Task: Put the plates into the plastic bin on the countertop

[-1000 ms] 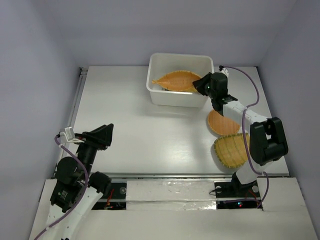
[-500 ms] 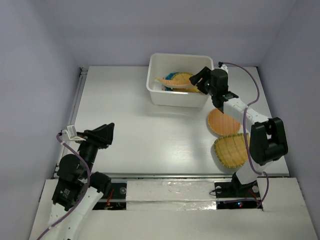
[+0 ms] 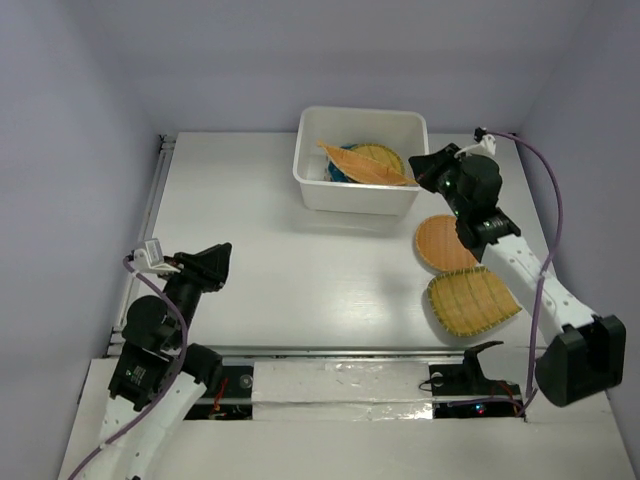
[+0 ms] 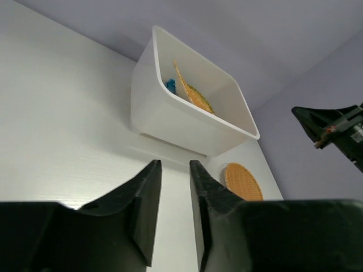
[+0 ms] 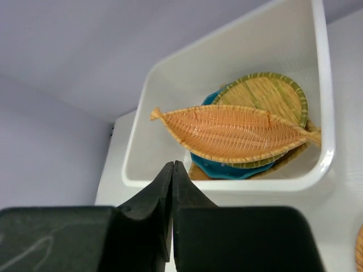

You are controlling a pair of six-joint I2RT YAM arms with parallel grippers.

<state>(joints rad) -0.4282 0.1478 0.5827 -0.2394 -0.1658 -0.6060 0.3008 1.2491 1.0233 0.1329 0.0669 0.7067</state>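
Note:
The white plastic bin (image 3: 355,198) stands at the back of the countertop (image 3: 300,260). In it an oblong woven orange plate (image 3: 365,166) lies tilted on a round green-rimmed woven plate (image 3: 385,155) and the teal-blue plate (image 3: 338,172). A round orange plate (image 3: 447,243) and a fan-shaped woven plate (image 3: 472,300) lie on the countertop at the right. My right gripper (image 3: 425,170) is shut and empty, just right of the bin; its wrist view shows the oblong plate (image 5: 232,133) and the teal plate (image 5: 227,167). My left gripper (image 3: 215,262) is open and empty at the near left.
A metal rail (image 3: 155,190) runs along the countertop's left edge. Grey walls close in the back and sides. In the left wrist view the bin (image 4: 170,122) is ahead and the round orange plate (image 4: 244,181) to its right.
The right gripper let go of the oblong plate, which dropped into the bin. The right arm drew back to the right and its jaws closed. The left arm shifted slightly.

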